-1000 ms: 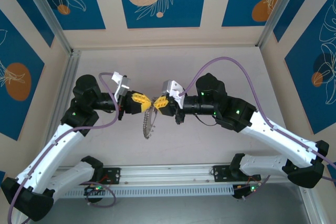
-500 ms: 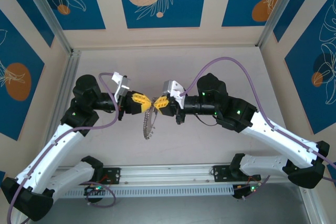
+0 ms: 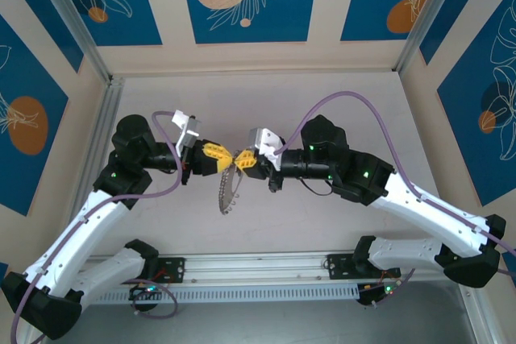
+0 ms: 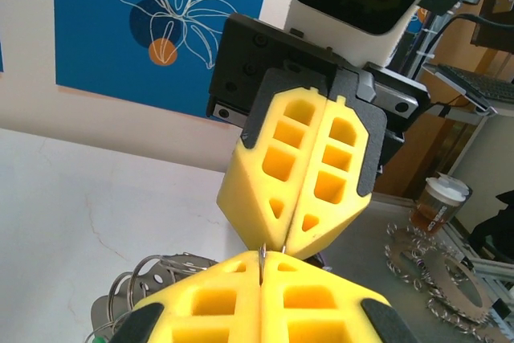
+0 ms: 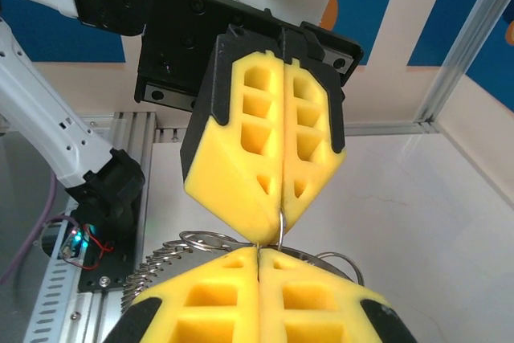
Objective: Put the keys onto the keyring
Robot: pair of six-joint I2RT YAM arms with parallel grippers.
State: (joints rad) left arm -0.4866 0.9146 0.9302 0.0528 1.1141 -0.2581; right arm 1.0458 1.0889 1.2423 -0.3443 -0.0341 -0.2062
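Observation:
My left gripper (image 3: 226, 154) and right gripper (image 3: 243, 159) meet tip to tip above the middle of the table, both shut. The keyring (image 3: 226, 191), a thin metal loop fringed with small silvery pieces, hangs below them toward the near side. In the left wrist view a thin wire sits in the seam of the left gripper (image 4: 269, 255), just under the right gripper (image 4: 289, 240). In the right wrist view the keyring wire (image 5: 282, 229) runs from the left gripper (image 5: 275, 222) down into the right gripper (image 5: 259, 251), and the fringe (image 5: 157, 271) shows at the left. I cannot make out the keys.
A metal rail (image 3: 258, 267) runs along the near edge, between the arm bases. Purple cables (image 3: 339, 98) arc over the right arm. Beige walls with blue panels close off the back and sides. A cup (image 4: 438, 202) stands beyond the table.
The right wrist has shifted slightly to the left and turned a little. Both grippers stay shut, tip to tip, with the ring hanging as before.

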